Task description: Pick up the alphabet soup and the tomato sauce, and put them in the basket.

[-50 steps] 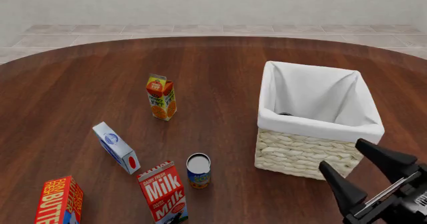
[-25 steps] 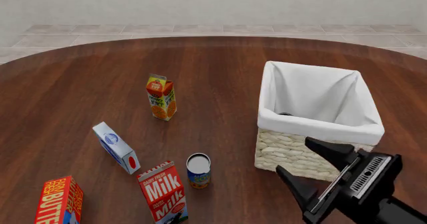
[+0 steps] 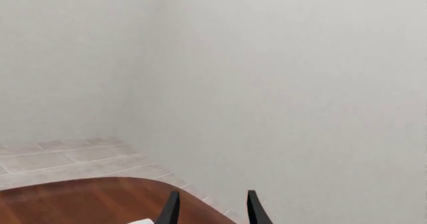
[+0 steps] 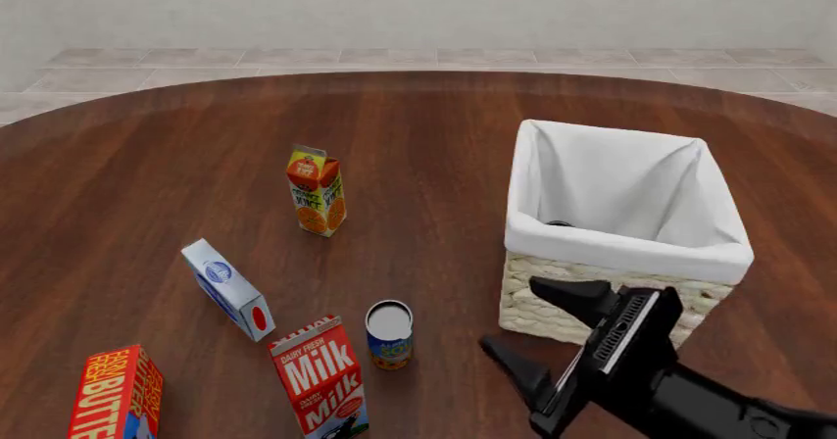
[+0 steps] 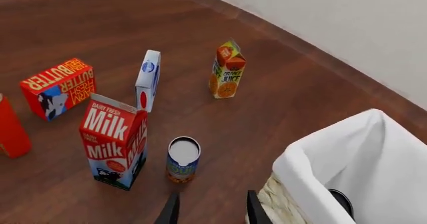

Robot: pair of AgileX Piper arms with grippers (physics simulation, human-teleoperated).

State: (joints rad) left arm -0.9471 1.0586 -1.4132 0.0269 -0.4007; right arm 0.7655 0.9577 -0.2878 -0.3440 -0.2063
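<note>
Butter carton (image 4: 116,396) is the thing most far to the left of your right gripper (image 4: 550,331), standing at the near edge of the table (image 4: 418,125). Next comes the small blue and white carton (image 4: 229,289), lying flat, and then the milk carton (image 4: 320,377), which stands upright just beside the alphabet soup (image 4: 388,334). The orange juice carton (image 4: 316,190) stands farther away, beyond and to the left of your gripper.

You see the alphabet soup upright on the table, to the left of your right gripper and apart from it, with its pale top facing up. In the right wrist view the same can (image 5: 183,160) stands ahead of the fingertips (image 5: 172,210), not between them. Your right gripper has its fingers spread wide and it holds nothing. It hovers above the table between the soup can and the basket (image 4: 615,307).

The basket is just to the right of your gripper, very near to the far finger. Inside it, low against the white lining, a small dark round shape (image 4: 560,223) shows; I cannot tell with certainty what it is.

Your left gripper (image 3: 211,211) appears only in its own wrist view, where two finger tips stand apart with nothing between them, pointing to the wall.
</note>
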